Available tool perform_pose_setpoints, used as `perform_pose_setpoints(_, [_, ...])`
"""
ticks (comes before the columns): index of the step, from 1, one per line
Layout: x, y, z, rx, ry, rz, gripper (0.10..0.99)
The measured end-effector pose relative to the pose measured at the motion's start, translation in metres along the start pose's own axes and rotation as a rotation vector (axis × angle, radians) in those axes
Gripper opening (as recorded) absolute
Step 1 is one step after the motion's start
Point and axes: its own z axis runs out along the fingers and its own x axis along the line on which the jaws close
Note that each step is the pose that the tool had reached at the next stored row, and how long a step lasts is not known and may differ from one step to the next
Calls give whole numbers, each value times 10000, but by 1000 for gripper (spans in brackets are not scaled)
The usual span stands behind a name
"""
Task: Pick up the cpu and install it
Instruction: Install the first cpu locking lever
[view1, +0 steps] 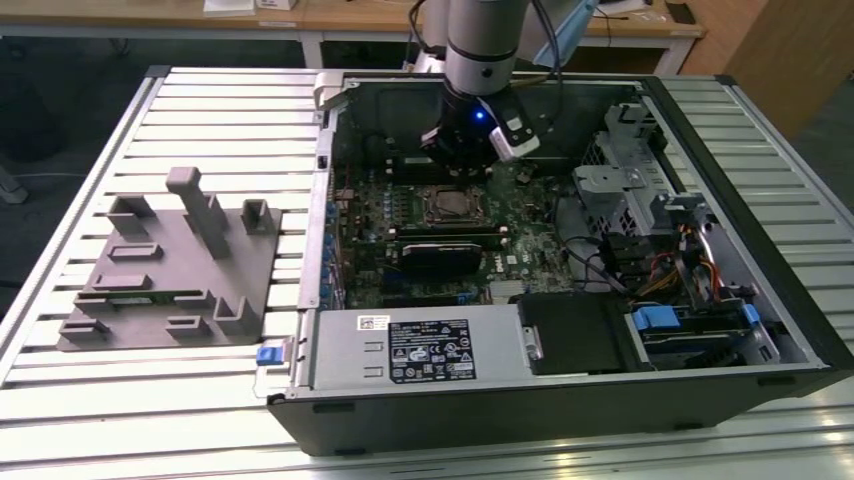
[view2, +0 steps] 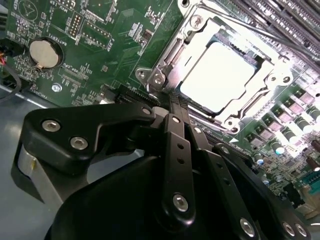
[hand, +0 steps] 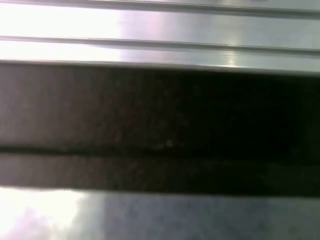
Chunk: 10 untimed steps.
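The cpu (view2: 220, 75), a small square chip with a bright silvery-white top, lies flat inside the metal-rimmed socket frame (view2: 165, 65) on the green motherboard. In the exterior view the cpu (view1: 447, 205) is near the middle of the open computer case. My gripper (view1: 463, 172) hangs over the board just behind the socket. In the second wrist view the black fingers (view2: 172, 117) meet at their tips, so the gripper (view2: 171, 100) is shut with nothing between them. The tips are beside the socket's edge, apart from the chip.
A grey plastic fixture (view1: 174, 270) lies on the slatted table at the exterior view's left. A long grey box with a white label (view1: 420, 345) spans the case front. A drive cage and cables (view1: 641, 200) fill the right. A coin battery (view2: 45, 52) sits on the board.
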Motion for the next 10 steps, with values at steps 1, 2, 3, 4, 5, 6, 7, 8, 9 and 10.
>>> perform_pose_setpoints(1, [0,0,4,2,0,0,106])
perform_pose_setpoints(2, [-1,0,9,0,-2,0,106])
perform_pose_setpoints(3, [-1,2,13,-6,-5,0,106])
perform_pose_setpoints(4, [-1,2,15,-5,-4,0,106])
perform_pose_setpoints(5, [-1,2,17,-3,-3,-1,106])
perform_pose_setpoints(6, [-1,2,19,-3,-3,0,106])
perform_pose_setpoints(7, [-1,3,21,-2,-3,0,106])
perform_pose_setpoints(8, [-1,4,21,-3,-4,0,106])
perform_pose_setpoints(9, [-1,5,22,-5,-5,0,106])
perform_pose_setpoints(10, [-1,8,22,-11,-6,0,106])
